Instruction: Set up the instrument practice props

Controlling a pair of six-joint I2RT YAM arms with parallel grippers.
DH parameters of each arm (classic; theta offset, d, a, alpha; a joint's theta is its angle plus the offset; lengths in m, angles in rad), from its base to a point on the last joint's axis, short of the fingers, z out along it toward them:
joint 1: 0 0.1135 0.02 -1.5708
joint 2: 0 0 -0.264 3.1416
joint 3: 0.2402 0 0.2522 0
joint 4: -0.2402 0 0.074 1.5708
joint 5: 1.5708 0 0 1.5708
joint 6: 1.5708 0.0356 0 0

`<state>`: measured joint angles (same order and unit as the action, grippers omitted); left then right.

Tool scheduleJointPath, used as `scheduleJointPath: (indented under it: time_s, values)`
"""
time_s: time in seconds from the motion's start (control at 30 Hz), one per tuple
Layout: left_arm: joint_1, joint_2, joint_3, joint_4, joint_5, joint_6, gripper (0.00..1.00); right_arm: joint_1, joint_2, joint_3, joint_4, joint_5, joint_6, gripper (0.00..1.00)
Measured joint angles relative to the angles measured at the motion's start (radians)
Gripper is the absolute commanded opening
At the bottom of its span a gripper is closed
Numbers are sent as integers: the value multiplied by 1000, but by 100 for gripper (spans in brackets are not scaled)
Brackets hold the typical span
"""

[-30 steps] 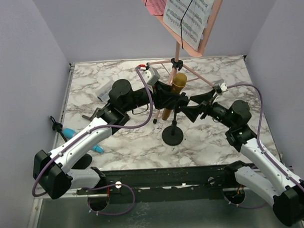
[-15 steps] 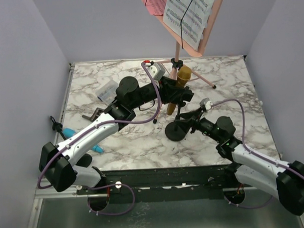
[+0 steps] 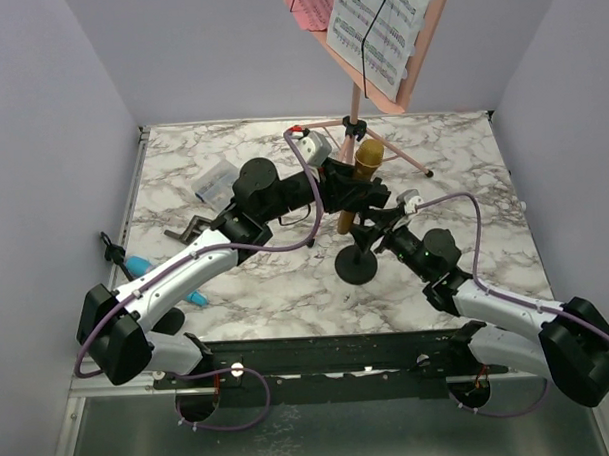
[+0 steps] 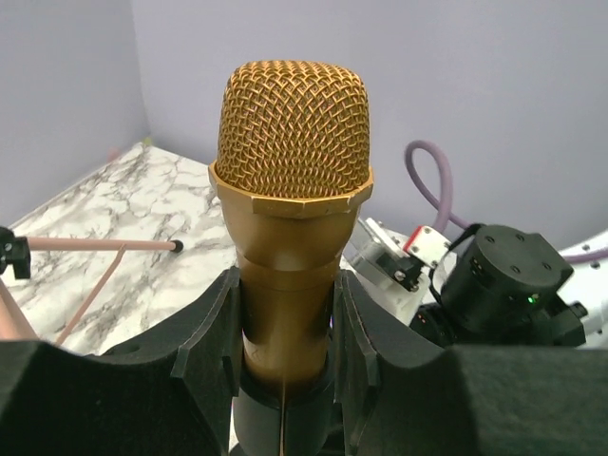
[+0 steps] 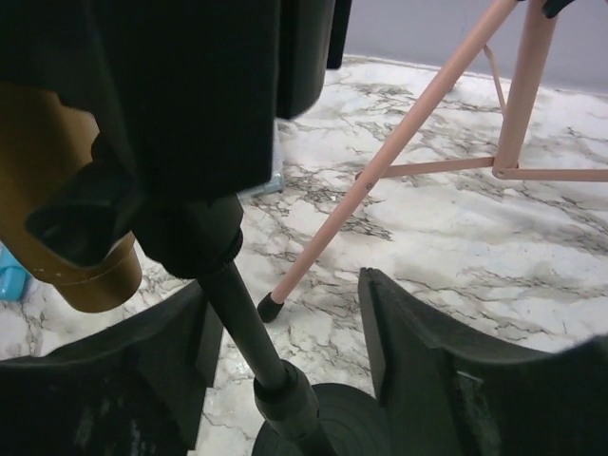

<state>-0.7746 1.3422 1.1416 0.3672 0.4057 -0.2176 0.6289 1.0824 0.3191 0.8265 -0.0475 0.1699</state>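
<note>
The left gripper (image 4: 285, 328) pinches the gold microphone (image 4: 293, 171) between its fingers, just under the mesh head: rigid, smooth, probably slippery. The right gripper (image 5: 285, 323) has its fingers spread, the mic mount (image 5: 240, 318) showing a thin stiff stem between them, not gripped

The gold microphone (image 4: 293, 142) stands nearly upright, clamped in the left end effector (image 4: 285, 328). Just below it, the black round-based mic mount (image 3: 357, 267) has its stem between the right end effector's (image 5: 285, 375) spread fingers. The pink music rack (image 3: 423, 44), carrying sheet-music pages (image 3: 378, 30), rises beyond both.
</note>
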Motion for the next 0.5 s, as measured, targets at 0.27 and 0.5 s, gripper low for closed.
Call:
scheduleJointPath:
  time_s: [0.27, 0.5]
  values:
    - [-6, -35, -34, -3, 68, 37, 0, 0, -139, -66, -40, -64, 35, 97]
    - [-10, -39, -33, -13, 74, 55, 12, 0, -349, -34, -149, -62, 148, 100]
